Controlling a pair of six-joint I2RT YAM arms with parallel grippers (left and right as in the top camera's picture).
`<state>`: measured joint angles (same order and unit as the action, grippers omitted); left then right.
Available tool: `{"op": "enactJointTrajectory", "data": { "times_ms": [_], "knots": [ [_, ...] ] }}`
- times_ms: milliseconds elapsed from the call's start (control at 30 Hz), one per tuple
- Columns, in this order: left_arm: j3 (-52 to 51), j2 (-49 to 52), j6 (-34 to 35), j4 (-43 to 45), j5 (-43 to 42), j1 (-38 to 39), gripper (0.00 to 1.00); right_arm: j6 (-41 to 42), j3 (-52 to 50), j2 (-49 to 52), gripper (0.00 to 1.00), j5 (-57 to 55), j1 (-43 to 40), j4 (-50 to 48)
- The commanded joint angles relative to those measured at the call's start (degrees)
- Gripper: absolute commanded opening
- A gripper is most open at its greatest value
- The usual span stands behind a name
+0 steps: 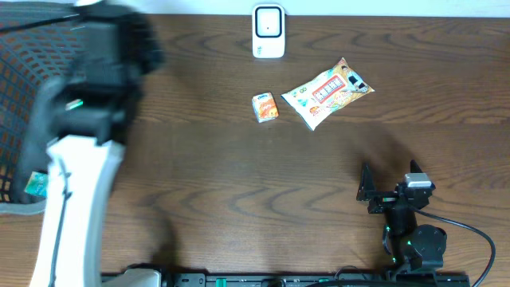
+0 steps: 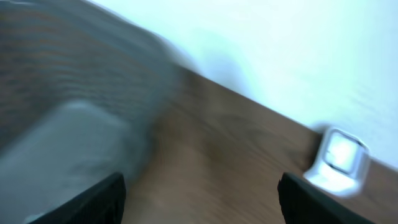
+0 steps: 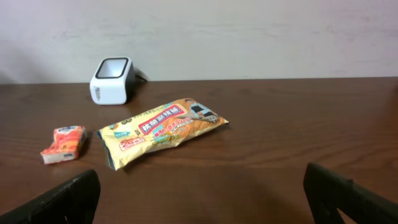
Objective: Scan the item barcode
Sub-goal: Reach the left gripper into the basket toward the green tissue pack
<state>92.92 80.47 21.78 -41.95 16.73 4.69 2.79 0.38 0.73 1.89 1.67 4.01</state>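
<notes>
Wooden table carries a white scanner, a snack packet and a small orange pack (all apart); left gripper and right gripper both gape wide, empty.

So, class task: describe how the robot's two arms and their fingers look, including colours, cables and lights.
The left arm has a white link and a black, blurred upper part; its fingers are dark. The right arm is black, with a grey camera block, a green light and a black cable. Its fingers are black.
</notes>
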Motion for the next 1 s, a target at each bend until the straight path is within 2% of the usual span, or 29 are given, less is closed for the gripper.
{"op": "enactJointTrajectory", "data": {
  "times_ms": [0,267,400,533,700,967],
  "knots": [
    [0.1,-3.8,-1.4,-2.1,0.5,-8.8,0.78,0.6,-0.1,-0.1,0.99,0.0,-0.6,0.3],
    [0.1,-3.2,7.1,-9.4,0.5,-27.1,0.8,0.6,-0.1,-0.1,0.99,0.0,-0.6,0.3],
    [0.0,0.9,7.3,-11.9,0.5,-32.3,0.8,0.5,-0.1,-0.1,0.99,0.0,-0.6,0.3],
    [0.0,6.5,9.2,-15.6,0.9,-35.2,0.8,0.6,-0.1,-0.1,0.99,0.0,-0.6,0.3],
    [-0.1,15.4,15.6,-22.1,9.5,-36.0,0.8,0.5,-0.1,-0.1,0.99,0.0,-0.6,0.3],
    [-0.1,28.4,15.7,-22.5,12.3,-36.0,0.8,0.6,-0.1,-0.1,0.99,0.0,-0.6,0.2]
  ]
}}
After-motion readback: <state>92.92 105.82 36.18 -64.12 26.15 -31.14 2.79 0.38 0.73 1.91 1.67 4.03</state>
